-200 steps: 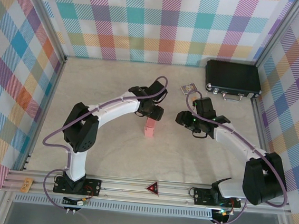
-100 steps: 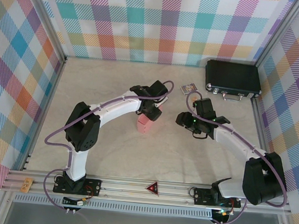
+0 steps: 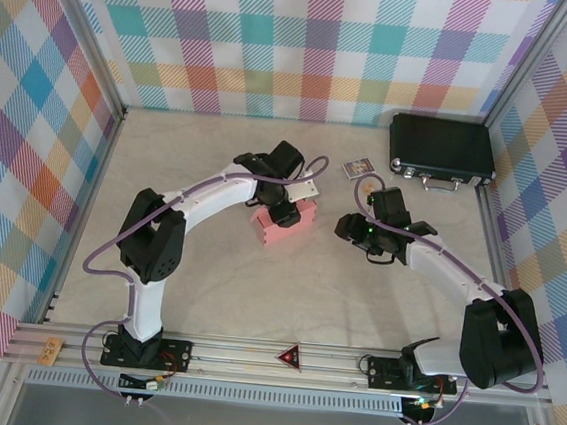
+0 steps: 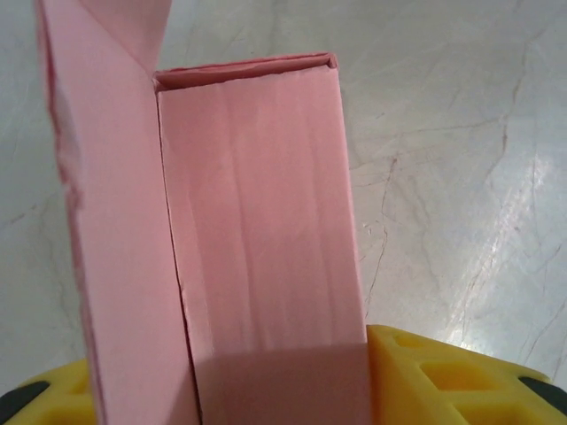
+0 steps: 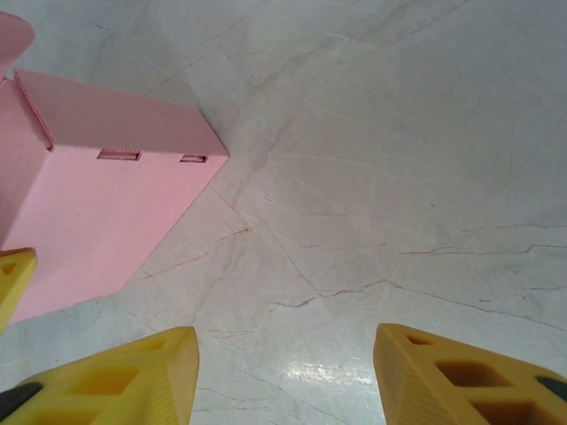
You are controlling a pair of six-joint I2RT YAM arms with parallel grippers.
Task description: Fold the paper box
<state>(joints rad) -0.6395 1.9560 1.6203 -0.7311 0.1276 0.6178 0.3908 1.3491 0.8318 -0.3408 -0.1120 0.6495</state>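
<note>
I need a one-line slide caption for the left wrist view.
Left gripper holds the pink paper box between yellow fingers; marbled table behind.

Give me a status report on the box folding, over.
Left pincer shut on the paper box. Right pincer open over bare table, apart from the box. Black case far right, not in the way.

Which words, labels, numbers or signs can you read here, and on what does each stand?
Nothing reads legibly.
Small card beside the black case: print too small.
Red triangle sign on the front rail: too small.
Paper box: plain, no print.
</note>
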